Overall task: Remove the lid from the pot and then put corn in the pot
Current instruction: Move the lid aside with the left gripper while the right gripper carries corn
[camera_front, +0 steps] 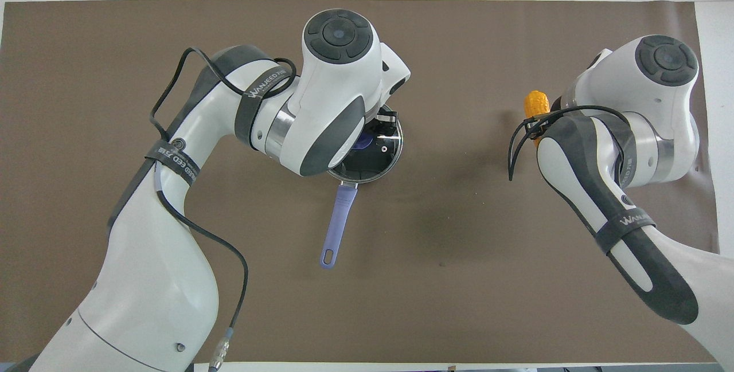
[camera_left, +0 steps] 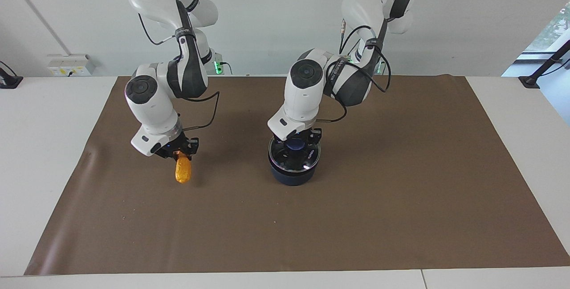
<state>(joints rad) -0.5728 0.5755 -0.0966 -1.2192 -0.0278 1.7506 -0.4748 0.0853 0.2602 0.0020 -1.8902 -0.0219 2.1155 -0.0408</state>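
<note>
Here, mid-frame, our left gripper (camera_left: 297, 143) is clamping the blue knob of the glass lid (camera_left: 295, 156) just above the navy pot (camera_left: 292, 176), while our right gripper (camera_left: 180, 152) is gripping the bumpy orange-yellow corn (camera_left: 182, 170) centre-left.

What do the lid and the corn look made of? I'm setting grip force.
The lid looks like clear glass with a metal rim: glints show, dark inside visible through it. The corn looks like plastic, orange-yellow and bumpy; whether hard or soft is not visible.
</note>
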